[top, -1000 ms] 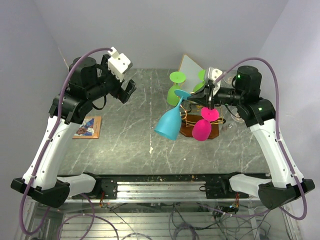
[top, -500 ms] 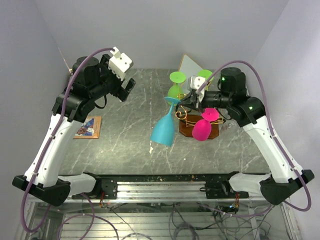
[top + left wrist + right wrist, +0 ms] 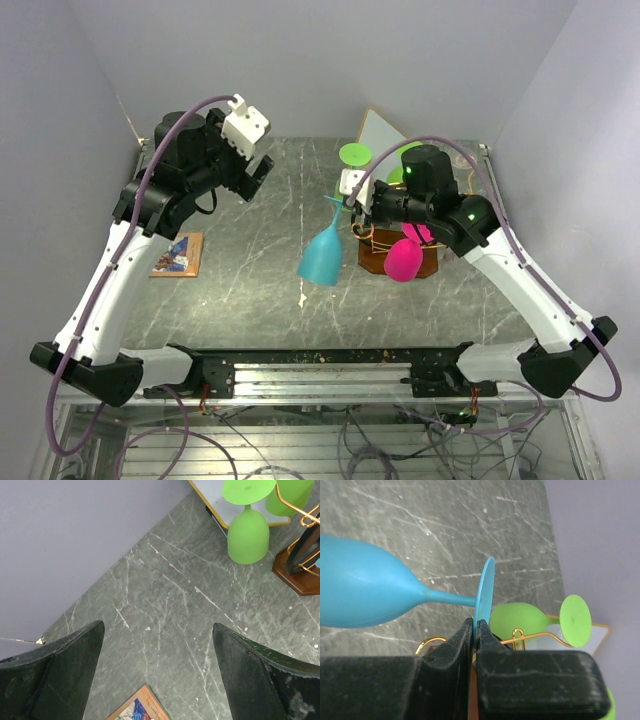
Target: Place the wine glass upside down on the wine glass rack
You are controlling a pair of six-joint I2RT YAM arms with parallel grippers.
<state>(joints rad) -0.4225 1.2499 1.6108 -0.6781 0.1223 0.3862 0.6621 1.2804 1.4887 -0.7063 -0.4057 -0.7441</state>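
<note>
Grey marble bench [image 3: 250, 290]. The right fingers [image 3: 452, 647] pinched the blue glass [image 3: 322, 255] by its foot rim; bowl hung low and left, foot uppermost, stem tilted. The rack [image 3: 368, 266] stood just right of it. The left fingers [image 3: 65, 655] were spread, well apart.

White shell links on left arm [image 3: 100, 290], black joint housings, black foot; purple cable [image 3: 190, 105] arching above it; white camera block [image 3: 245, 125] at wrist; right arm [image 3: 520, 290] same white-and-black build, own purple cable [image 3: 430, 139], green lights [image 3: 469, 212] on black joints; left gripper [image 3: 158, 630] fingers [image 3: 65, 670] matte black, wedge-shaped, speckled with scuffs; right gripper [image 3: 475, 626] black, grainy, blunt-tipped.
</note>
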